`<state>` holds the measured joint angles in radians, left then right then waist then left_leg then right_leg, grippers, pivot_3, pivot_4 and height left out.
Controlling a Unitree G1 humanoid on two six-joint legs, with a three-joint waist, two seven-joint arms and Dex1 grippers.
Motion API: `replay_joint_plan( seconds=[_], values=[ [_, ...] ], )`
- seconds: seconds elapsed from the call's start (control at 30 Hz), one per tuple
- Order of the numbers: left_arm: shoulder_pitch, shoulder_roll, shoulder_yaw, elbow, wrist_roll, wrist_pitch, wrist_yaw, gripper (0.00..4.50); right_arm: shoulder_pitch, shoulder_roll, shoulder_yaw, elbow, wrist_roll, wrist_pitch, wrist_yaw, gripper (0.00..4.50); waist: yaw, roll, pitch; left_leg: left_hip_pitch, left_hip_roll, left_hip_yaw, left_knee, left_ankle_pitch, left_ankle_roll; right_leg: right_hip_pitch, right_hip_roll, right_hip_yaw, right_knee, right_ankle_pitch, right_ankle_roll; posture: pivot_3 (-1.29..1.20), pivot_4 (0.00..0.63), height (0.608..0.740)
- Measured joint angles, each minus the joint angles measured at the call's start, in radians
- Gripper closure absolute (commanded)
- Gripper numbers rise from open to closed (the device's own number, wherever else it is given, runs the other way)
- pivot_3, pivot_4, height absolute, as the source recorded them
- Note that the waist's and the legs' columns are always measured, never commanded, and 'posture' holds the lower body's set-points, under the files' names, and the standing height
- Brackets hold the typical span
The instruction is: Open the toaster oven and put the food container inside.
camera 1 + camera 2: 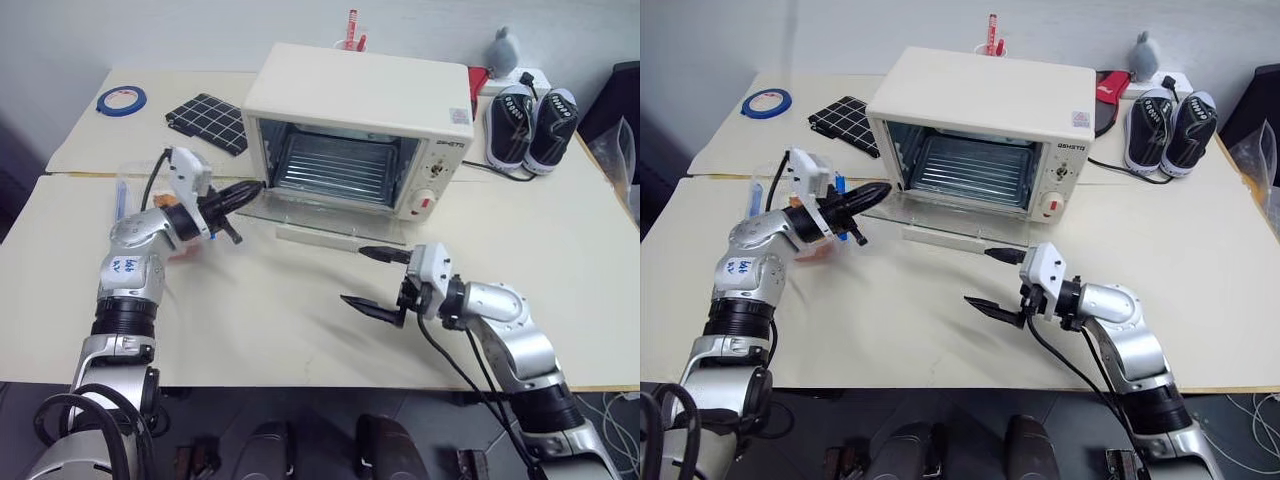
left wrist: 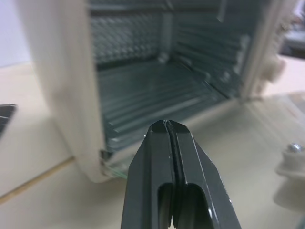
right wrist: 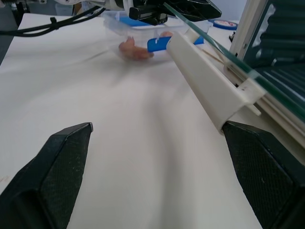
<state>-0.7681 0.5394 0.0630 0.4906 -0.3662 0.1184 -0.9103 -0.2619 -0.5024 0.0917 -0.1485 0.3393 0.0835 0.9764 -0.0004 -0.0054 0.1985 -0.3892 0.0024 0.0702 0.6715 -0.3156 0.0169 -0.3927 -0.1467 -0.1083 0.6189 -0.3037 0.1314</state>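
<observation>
The cream-white toaster oven (image 1: 355,95) stands at the back middle of the table with its glass door (image 1: 310,215) only partly lowered and the wire rack showing inside. My left gripper (image 1: 258,186) is shut on nothing, level, with its tip at the left front corner of the oven's opening (image 2: 102,157). The clear food container (image 3: 138,45), with blue clips and orange food, sits on the table behind my left arm, partly hidden by it (image 1: 128,185). Low over the table, my right gripper (image 1: 358,277) stands wide open and empty, just in front of the door's white handle (image 3: 205,81).
A blue tape roll (image 1: 121,99) and a black checked pad (image 1: 208,122) lie at the back left. A pair of black shoes (image 1: 530,125) stands right of the oven, with a cable beside them. A cup with red sticks (image 1: 350,35) is behind the oven.
</observation>
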Motion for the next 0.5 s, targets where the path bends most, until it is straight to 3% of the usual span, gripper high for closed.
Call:
replay_joint_plan(
  seconds=[0.2,0.33,0.5],
  values=[
    [0.011,0.060,-0.086,-0.015,0.083,-0.052,-0.161,4.49,0.247,-0.075,-0.115,-0.096,0.016,-0.042,0.000,0.00,0.007,0.000,0.000,0.000,0.000,0.001,0.004,0.000,0.000,0.002,-0.001,0.000,0.001,0.000,0.000,0.00,0.150,0.740],
    [0.052,0.064,-0.156,-0.059,0.159,-0.051,-0.172,4.49,0.460,-0.119,-0.254,-0.125,0.027,-0.084,0.003,0.00,0.023,-0.001,0.000,-0.001,0.000,0.000,0.005,-0.001,0.002,0.002,-0.001,0.000,0.001,0.000,0.001,0.00,0.150,0.740],
    [0.076,0.056,-0.209,-0.158,0.247,0.002,-0.111,4.49,0.471,-0.121,-0.312,-0.138,0.040,-0.097,-0.031,0.00,0.020,-0.001,0.000,0.002,0.001,-0.001,0.008,-0.001,0.002,0.002,-0.001,0.002,0.004,0.001,0.001,0.00,0.150,0.740]
  ],
)
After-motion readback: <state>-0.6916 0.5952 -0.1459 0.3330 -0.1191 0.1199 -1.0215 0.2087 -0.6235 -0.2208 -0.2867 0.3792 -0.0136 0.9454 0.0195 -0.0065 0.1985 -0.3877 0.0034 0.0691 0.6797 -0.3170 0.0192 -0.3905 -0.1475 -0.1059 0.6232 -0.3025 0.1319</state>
